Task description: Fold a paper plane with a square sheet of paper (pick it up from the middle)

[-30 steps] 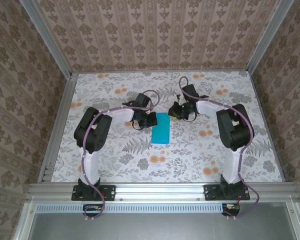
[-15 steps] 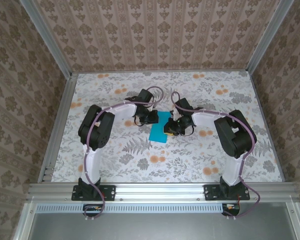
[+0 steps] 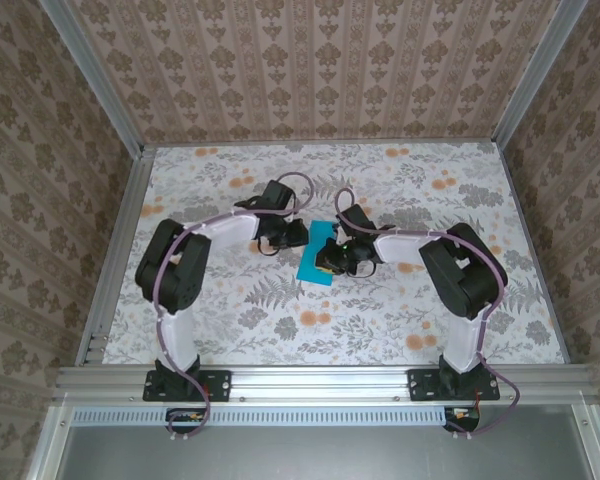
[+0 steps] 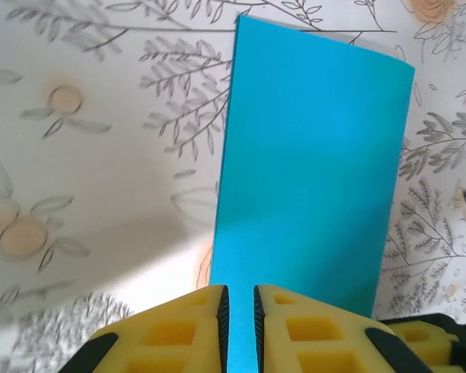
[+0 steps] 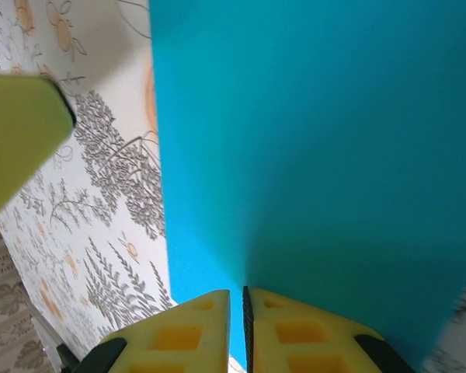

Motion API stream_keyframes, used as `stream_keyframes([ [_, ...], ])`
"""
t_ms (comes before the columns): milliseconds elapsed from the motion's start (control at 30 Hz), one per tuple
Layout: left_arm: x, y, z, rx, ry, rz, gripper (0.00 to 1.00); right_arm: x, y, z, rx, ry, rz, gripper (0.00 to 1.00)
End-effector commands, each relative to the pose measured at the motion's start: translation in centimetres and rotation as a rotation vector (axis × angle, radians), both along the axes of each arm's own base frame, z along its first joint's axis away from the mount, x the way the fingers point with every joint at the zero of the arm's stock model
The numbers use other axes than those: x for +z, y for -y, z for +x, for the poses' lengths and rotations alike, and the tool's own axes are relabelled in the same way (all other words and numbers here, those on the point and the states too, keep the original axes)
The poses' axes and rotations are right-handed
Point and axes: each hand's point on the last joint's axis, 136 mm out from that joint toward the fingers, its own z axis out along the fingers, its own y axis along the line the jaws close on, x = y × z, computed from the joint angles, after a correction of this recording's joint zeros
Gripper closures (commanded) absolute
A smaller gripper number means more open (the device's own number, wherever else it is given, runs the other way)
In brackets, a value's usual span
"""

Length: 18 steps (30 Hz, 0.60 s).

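The blue paper (image 4: 311, 171), stretching ahead of both jaws, lies unpinched beneath the slightly open right gripper (image 5: 243, 318); whether the slightly parted left gripper (image 4: 241, 311) holds it cannot be told.

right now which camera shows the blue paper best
The left wrist view: the blue paper lies nearly whole, with long edges and far corners clear. In the right wrist view the paper is so close its edges are cropped. In the top view the paper is small, partly under the right arm.

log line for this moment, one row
paper: turquoise-blue paper sheet folded to rectangle | left gripper: at its edge, grip unclear | right gripper: slightly open over it
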Motion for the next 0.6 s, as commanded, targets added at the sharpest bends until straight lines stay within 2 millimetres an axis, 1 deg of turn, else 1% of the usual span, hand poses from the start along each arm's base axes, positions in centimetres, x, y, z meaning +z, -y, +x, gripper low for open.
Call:
stream_keyframes([
  [0,0.9,-1.1,-0.3,0.091,0.023,-0.034,0.81,-1.0,0.0,1.1,-0.084,-0.002,-0.031,0.86],
  [100,0.9,-1.8,-1.5,0.112,0.022,-0.040,0.81,-1.8,0.1,1.3,-0.084,-0.025,-0.072,0.86],
  [200,0.8,-1.9,-2.7,0.115,0.021,-0.051,0.81,-2.4,0.2,1.7,-0.089,-0.039,-0.124,0.87],
  [267,0.7,-1.9,-3.4,0.118,0.021,-0.045,0.81,-2.4,0.4,2.3,-0.091,-0.033,-0.160,0.87],
  [367,0.5,-1.8,-4.1,0.127,0.021,-0.047,0.81,-1.1,0.3,3.4,-0.091,0.000,-0.166,0.86],
  [467,0.6,-1.7,-4.4,0.137,0.027,-0.048,0.81,1.6,-0.3,5.0,-0.085,0.065,-0.111,0.84],
  [533,0.9,-1.5,-4.5,0.143,0.035,-0.053,0.80,3.3,-0.2,6.1,-0.083,0.111,-0.085,0.82],
  [567,1.0,-1.3,-4.6,0.143,0.039,-0.060,0.81,3.7,0.1,6.5,-0.082,0.124,-0.085,0.82],
])
